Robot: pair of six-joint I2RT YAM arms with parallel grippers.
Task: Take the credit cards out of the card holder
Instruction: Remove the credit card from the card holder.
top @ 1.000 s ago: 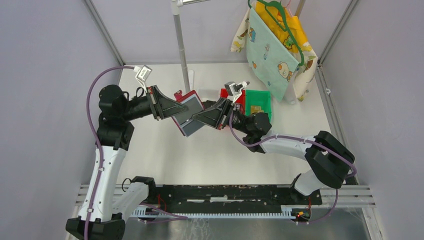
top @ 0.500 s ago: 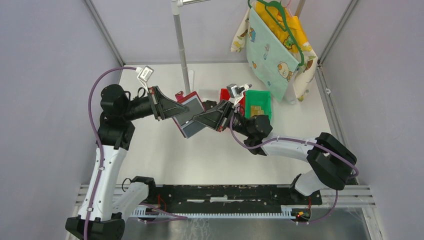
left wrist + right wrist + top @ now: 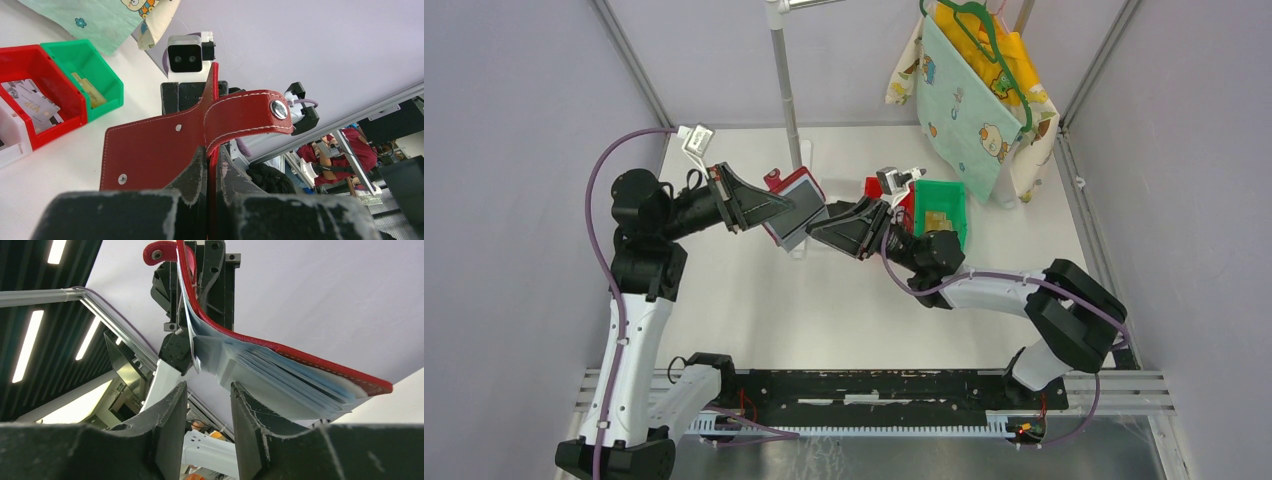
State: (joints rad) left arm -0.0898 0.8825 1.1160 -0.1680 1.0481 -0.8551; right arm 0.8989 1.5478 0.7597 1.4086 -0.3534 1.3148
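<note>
The card holder (image 3: 160,145) is showing a matt dark red leather-look cover with pale stitching and a shiny metal snap (image 3: 278,109); its clear plastic sleeves (image 3: 270,375) are looking smooth and slightly glossy.

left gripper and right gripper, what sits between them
The card holder: the left gripper is shut on its cover, and its sleeved side faces the open right gripper. The top external view shows it.
</note>
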